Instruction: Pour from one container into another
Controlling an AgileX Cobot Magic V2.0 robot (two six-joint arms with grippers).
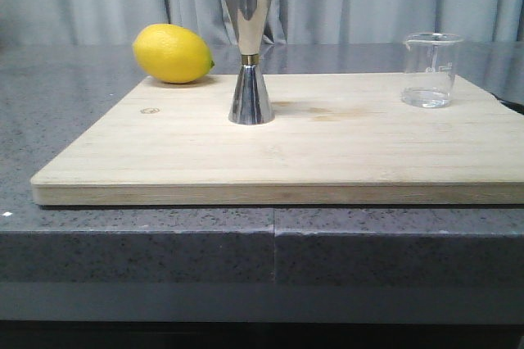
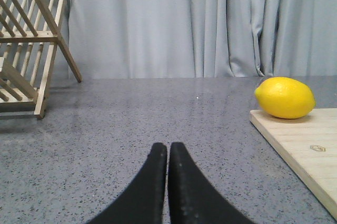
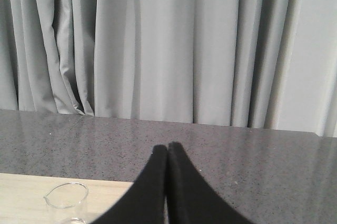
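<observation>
The clear glass beaker stands upright at the back right of the wooden cutting board, a little clear liquid in its bottom. Its rim also shows in the right wrist view, beside my right gripper, which is shut on nothing and apart from it. The tall steel jigger with its thin gold band stands upright near the board's middle. My left gripper is shut and empty over the grey counter, off the board's left side. Neither gripper appears in the front view.
A yellow lemon lies at the board's back left corner, also visible in the left wrist view. A wooden dish rack stands on the counter further left. Grey curtains hang behind the speckled counter.
</observation>
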